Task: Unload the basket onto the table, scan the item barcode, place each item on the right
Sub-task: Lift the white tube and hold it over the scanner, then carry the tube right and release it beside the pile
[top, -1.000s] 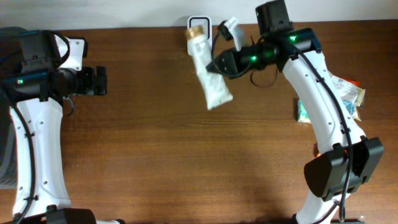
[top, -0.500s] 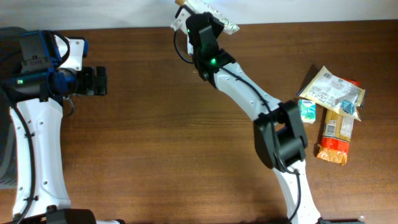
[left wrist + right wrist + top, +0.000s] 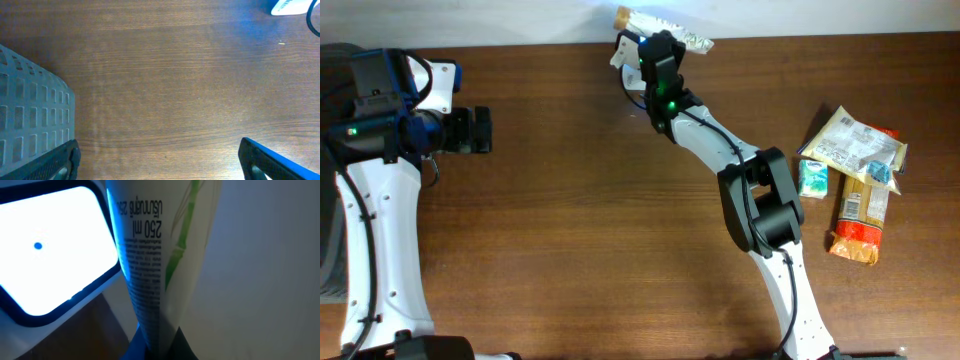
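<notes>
Cannot read the fine print on the tube (image 3: 150,255) beyond "250 ml": too blurred and small. Loses the tube's wide end past the top edge of the right wrist view. Barely makes out the right end effector (image 3: 156,347), a dark sliver below the tube. Catches only part of the lit scanner (image 3: 45,255) left of the tube. Shows only fingertips of the left end effector (image 3: 160,160) and a cropped corner of a mesh basket (image 3: 30,115).

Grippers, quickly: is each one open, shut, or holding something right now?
Left gripper: open, holding nothing.
Right gripper: shut on the white tube.
</notes>
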`<move>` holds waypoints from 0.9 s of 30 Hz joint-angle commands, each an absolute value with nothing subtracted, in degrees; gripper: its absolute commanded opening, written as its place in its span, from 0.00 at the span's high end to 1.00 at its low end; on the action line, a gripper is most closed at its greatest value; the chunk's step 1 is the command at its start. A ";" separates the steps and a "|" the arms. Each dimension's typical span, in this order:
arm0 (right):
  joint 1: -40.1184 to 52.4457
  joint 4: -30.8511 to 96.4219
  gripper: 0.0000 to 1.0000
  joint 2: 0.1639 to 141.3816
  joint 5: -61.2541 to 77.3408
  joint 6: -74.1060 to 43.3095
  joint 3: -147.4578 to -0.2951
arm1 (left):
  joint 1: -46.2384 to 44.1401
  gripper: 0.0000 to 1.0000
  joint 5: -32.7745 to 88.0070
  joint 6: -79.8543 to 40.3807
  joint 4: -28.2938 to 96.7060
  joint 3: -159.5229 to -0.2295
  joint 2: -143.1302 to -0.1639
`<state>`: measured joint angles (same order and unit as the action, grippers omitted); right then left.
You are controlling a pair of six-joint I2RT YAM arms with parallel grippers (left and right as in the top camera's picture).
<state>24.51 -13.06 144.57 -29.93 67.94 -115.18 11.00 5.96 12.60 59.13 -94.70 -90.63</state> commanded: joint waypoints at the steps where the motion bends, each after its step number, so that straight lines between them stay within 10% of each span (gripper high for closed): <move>1: 24.67 -12.53 0.96 144.22 -29.02 67.70 -116.68 | 11.03 0.01 6.17 13.34 59.07 -94.76 -89.82; 16: 25.87 -2.52 0.96 134.52 -30.61 53.98 -116.66 | 11.05 0.01 6.15 13.34 59.18 -94.76 -89.82; 27: 20.23 71.07 0.96 113.43 -17.61 -3.64 -115.72 | 11.05 0.01 6.15 13.34 59.18 -94.76 -89.82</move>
<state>23.68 60.31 112.25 -19.51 11.53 -117.56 11.00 5.96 12.60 59.09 -94.70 -90.54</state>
